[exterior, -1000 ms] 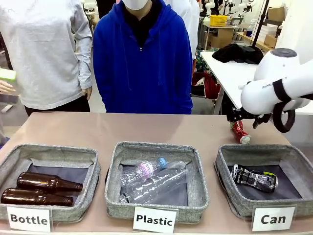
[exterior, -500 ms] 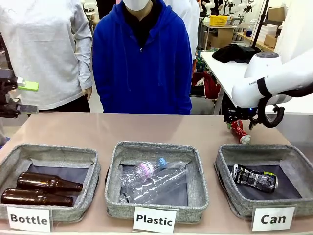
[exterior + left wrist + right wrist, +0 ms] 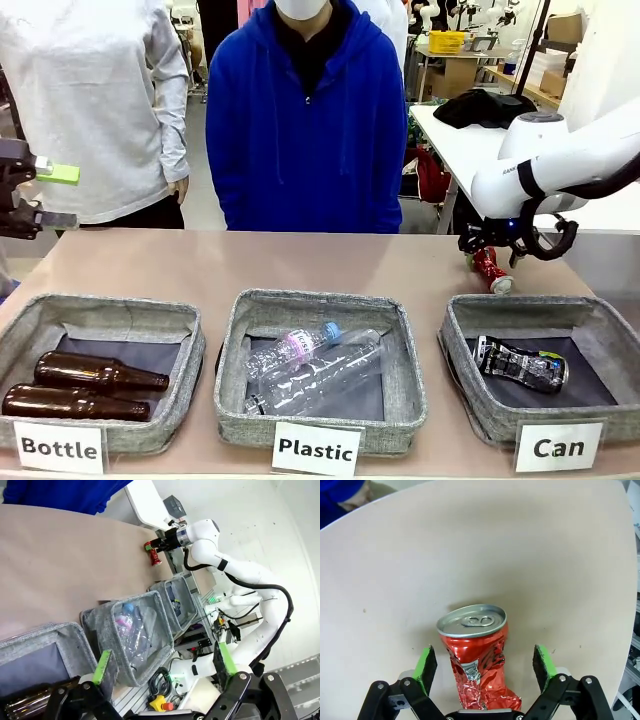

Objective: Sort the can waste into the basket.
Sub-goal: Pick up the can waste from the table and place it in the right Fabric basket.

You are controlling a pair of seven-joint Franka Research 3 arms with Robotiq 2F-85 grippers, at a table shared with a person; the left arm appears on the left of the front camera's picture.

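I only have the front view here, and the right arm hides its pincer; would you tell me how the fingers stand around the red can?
Observer: In the right wrist view the right pincer is open, one green pad on each side of the red can, with a gap on both sides.
Operator: Thanks. Is the can upright or lying down?
Observer: It lies on the table along the fingers, its silver top pointing away from the wrist, pinched at the middle.
Operator: And the left pincer, which I see just at my left edge?
Observer: The left wrist view shows the left pincer open, holding nothing.
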